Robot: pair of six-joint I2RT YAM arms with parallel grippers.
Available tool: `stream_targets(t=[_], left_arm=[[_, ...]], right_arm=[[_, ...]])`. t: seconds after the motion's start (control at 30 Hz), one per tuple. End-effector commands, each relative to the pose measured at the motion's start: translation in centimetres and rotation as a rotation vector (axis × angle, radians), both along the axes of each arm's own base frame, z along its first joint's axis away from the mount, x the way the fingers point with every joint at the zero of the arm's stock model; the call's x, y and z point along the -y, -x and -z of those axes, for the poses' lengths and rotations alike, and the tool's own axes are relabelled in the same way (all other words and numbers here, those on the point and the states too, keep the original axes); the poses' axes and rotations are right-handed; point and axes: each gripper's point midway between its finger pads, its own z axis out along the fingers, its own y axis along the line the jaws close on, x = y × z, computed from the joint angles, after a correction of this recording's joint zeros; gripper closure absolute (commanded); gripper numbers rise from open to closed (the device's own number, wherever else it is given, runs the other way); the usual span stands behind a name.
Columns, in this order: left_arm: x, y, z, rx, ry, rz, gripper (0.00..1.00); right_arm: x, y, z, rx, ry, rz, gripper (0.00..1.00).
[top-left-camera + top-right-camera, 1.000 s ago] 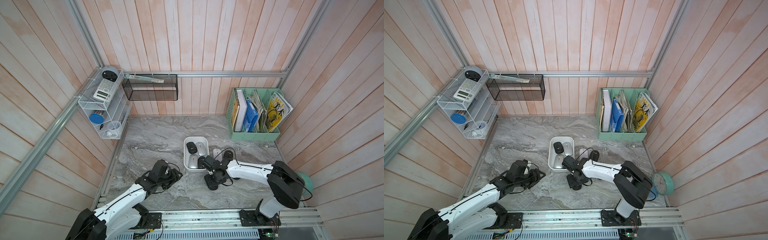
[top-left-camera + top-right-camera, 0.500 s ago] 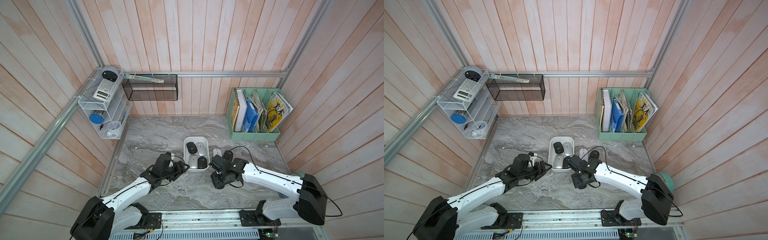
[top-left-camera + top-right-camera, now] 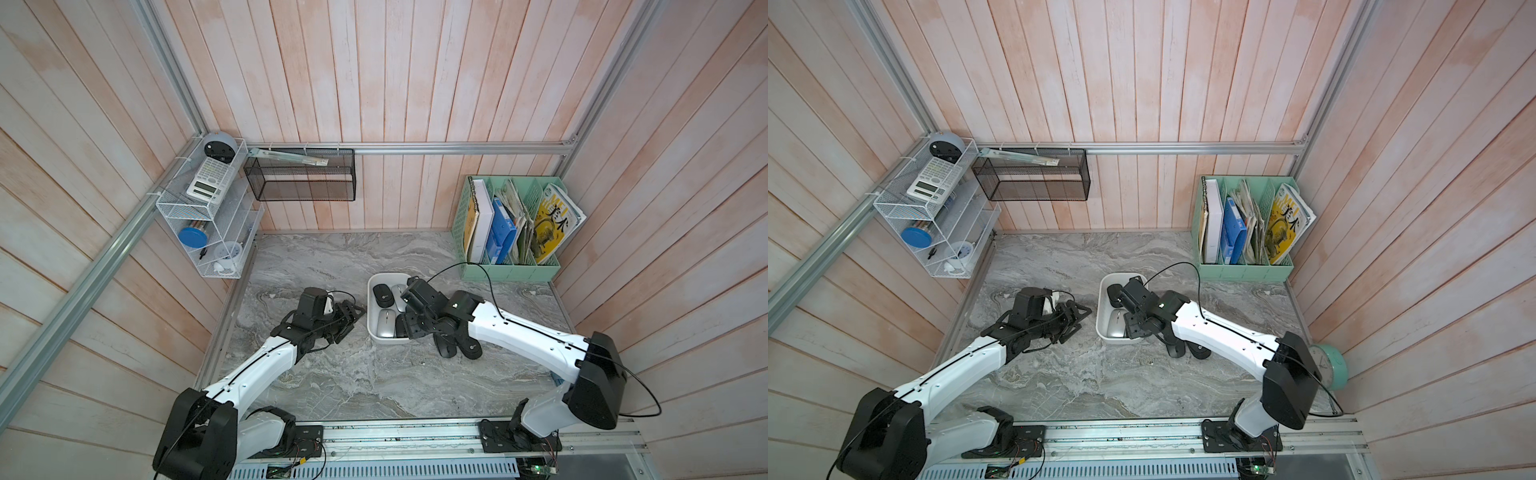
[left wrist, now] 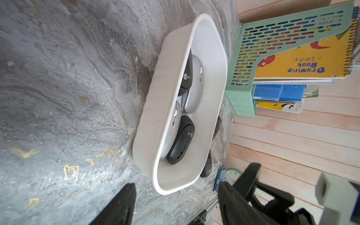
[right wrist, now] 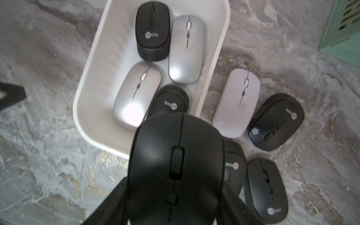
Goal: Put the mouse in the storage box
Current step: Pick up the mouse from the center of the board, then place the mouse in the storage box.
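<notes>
Mouse: black mouse [image 5: 175,165], clenched in the right end effector [image 3: 411,326], held above the near end of the box [image 5: 87,81] and overhanging its rim.
Axis: its length runs roughly along the box's length.
Box: four mice [image 5: 136,97] inside; one of them, black, at the near right corner, just ahead of and below the held mouse.
Nearer arm: right. The left end effector [image 3: 348,322] is empty, jaws apart, beside the box's far long wall.
Change: half a second back the right arm hung over the loose mice [image 5: 236,103] on the bench [image 3: 374,374]; now it is over the box.
</notes>
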Motion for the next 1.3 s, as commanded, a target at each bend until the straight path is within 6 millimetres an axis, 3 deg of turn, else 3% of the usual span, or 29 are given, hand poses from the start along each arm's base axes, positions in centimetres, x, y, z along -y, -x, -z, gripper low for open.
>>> stream_targets(t=[0.0,0.2,0.43,0.63,0.73,0.97,1.27], left_arm=[[-0.7,-1.1,-1.1,0.029,-0.022,-0.021,0.27],[-1.3,-2.3,-0.8,0.011,0.027,-0.054,0.27],[-1.8,-2.4,0.0,0.001,0.049,-0.083,0.26],[-1.8,-1.9,2.3,-0.061,0.033,-0.072,0.26],[-1.7,-2.6,2.9,-0.070,0.064,-0.103,0.25],[0.5,-5.3,2.6,-0.068,0.186,-0.057,0.25],[0.9,-5.7,2.7,-0.055,0.249,-0.068,0.24]], right_arm=[[-2.6,-3.5,-1.2,0.056,-0.040,-0.014,0.42],[-4.6,-7.8,0.2,0.009,-0.023,-0.035,0.42],[-5.1,-12.3,2.7,-0.070,-0.088,-0.001,0.40],[-6.8,-12.1,4.9,-0.180,-0.122,-0.039,0.41],[-7.6,-11.9,5.6,-0.188,-0.147,-0.041,0.40],[-8.2,-11.6,7.2,-0.229,-0.152,-0.032,0.41],[-8.9,-11.9,7.8,-0.221,-0.127,-0.068,0.39]])
